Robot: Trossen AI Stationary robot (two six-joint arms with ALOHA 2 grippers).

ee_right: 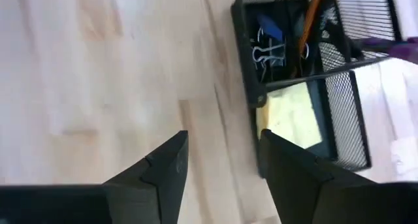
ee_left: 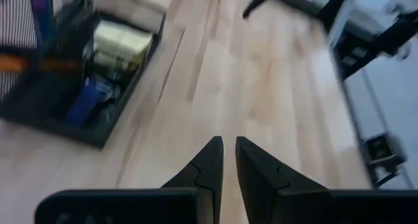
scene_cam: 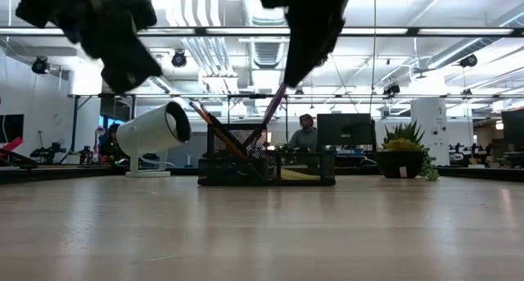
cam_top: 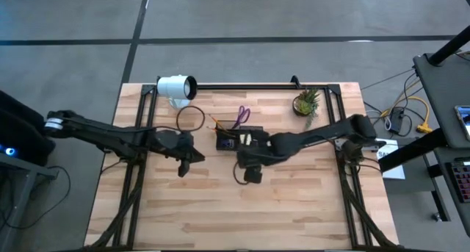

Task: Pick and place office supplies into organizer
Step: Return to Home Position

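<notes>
The organizer [cam_top: 236, 139], a dark mesh tray, stands at the middle of the table. In it lie a yellow sticky-note pad [ee_right: 294, 116], a blue item [ee_left: 85, 100] and a binder clip [ee_right: 268, 53]. An orange pencil [scene_cam: 221, 138] and purple-handled scissors [cam_top: 242, 116] stick up from its taller end. My right gripper [ee_right: 223, 152] hovers open above the table, just on the near side of the organizer, with nothing between its fingers. My left gripper [ee_left: 228, 152] hangs to the organizer's left, fingers almost together and empty.
A white cylindrical lamp [cam_top: 176, 87] lies at the far left and a small potted plant [cam_top: 307, 102] stands at the far right. A thin loop of my left arm's cable hangs near the lamp. Bare wood stretches across the near half of the table [cam_top: 242, 215].
</notes>
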